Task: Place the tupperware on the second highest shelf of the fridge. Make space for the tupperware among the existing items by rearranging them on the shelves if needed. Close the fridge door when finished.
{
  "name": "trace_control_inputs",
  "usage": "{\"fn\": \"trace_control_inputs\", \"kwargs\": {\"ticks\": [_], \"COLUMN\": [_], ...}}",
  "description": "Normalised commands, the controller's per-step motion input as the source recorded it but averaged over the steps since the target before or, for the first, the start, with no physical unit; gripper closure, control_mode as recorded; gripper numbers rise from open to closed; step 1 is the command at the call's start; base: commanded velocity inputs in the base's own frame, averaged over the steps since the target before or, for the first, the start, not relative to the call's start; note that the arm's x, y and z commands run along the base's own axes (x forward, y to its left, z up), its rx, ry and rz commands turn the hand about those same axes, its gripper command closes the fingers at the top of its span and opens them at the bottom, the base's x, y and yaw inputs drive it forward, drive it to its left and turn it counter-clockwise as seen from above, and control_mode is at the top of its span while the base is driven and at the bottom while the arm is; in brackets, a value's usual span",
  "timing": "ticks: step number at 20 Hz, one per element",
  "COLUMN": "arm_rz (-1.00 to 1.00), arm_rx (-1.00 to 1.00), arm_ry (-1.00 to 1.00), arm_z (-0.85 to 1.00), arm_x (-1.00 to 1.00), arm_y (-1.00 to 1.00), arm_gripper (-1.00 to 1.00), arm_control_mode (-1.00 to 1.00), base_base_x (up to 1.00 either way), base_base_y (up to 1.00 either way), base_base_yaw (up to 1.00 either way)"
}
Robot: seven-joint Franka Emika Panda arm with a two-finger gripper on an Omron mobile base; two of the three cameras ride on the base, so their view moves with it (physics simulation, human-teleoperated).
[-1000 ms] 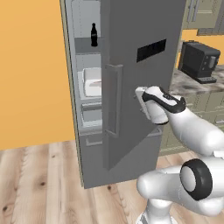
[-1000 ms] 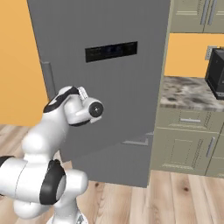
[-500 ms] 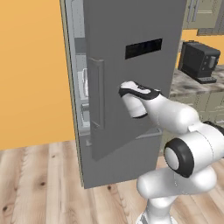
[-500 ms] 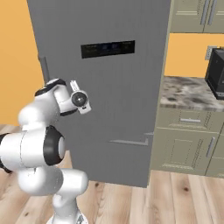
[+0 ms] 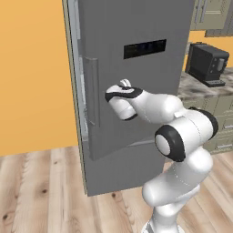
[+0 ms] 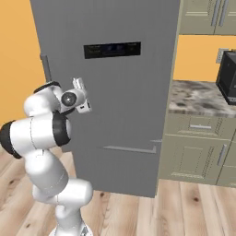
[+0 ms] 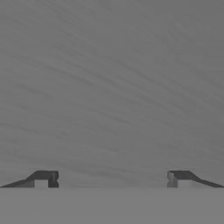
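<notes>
The fridge door (image 5: 136,68) stands nearly shut against the fridge (image 6: 110,92), with only a thin gap left along its handle side in the left base view, where a sliver of the pale inner edge shows beside the long vertical handle (image 5: 93,91). The tool (image 5: 124,84) is pressed up to the flat grey front of the door, just below the black display panel (image 5: 144,48) and to the right of the handle; in the right base view the tool (image 6: 81,86) sits at the left part of the door, below and left of the display panel (image 6: 112,49). The hand view shows brushed grey metal close ahead, and the two dark fingertips (image 7: 43,178) stand far apart at the bottom corners, so the tool is spread wide and holds nothing. Whether the tips actually touch the door cannot be told. The inside of the fridge, with its shelves and items, is hidden behind the door. Below the door runs the lower drawer front (image 6: 124,170) with its horizontal handle. To the right of the fridge, a stone-patterned counter (image 6: 198,97) tops beige cabinets (image 6: 193,156), and a dark appliance (image 5: 207,63) stands on it. The floor (image 5: 41,191) is pale wood planks, and the wall (image 5: 32,73) is orange.
</notes>
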Motion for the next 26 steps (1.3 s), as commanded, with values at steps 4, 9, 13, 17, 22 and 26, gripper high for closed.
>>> {"fn": "trace_control_inputs", "kwargs": {"ticks": [4,9,13,17,22,26], "arm_rz": [-0.29,-0.27,-0.18,-0.12,-0.08,-0.06], "arm_rx": [0.00,0.00,0.00,-0.02,-0.06,-0.07], "arm_ry": [0.06,0.21,0.24,0.25,0.29,0.30], "arm_z": [0.49,0.72,0.84,0.87,0.82,0.69], "arm_x": [0.61,0.73,0.94,0.98,0.99,1.00], "arm_y": [0.01,0.07,0.29,0.50,0.60,0.66], "arm_gripper": [-1.00,-1.00,-1.00,-1.00,-1.00,-1.00], "arm_control_mode": [-1.00,-1.00,-1.00,-1.00,-1.00,-1.00], "base_base_x": [0.00,0.00,0.00,0.00,0.00,0.00], "base_base_y": [0.00,0.00,0.00,0.00,0.00,0.00], "base_base_yaw": [0.00,0.00,0.00,0.00,0.00,0.00]}}
